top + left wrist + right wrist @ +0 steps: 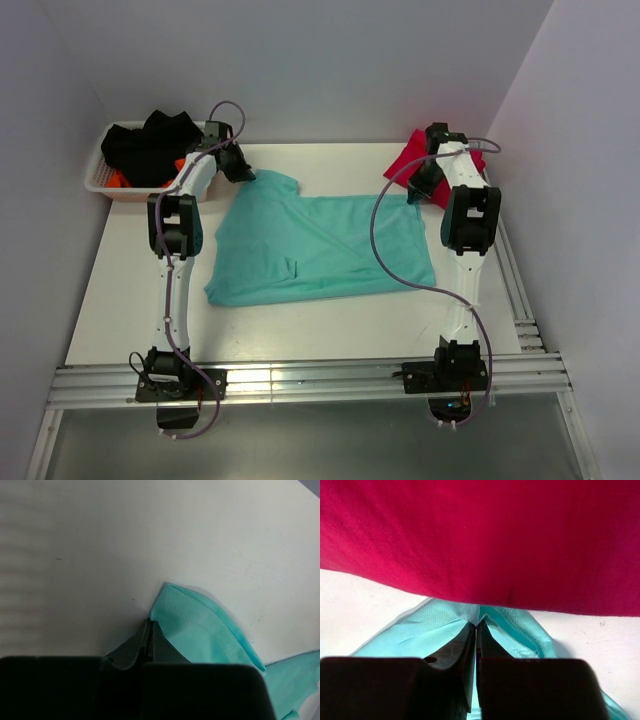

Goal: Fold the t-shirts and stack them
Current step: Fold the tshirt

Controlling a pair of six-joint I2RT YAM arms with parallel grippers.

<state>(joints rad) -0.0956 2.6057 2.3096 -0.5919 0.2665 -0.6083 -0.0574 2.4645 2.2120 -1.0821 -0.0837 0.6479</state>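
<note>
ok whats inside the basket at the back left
A heap of black clothing fills the basket, with some orange fabric peeking out. Anything beneath is covered.

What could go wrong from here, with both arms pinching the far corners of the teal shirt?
1. The left jaws seem to grip only the very edge of the teal t-shirt, so that corner may slip out when it is lifted.
2. The red t-shirt lies right beyond the right jaws. Pulling the corner forward could snag or drag it.
3. A crease shows near the teal t-shirt's front edge, and folding now may trap it.
</note>
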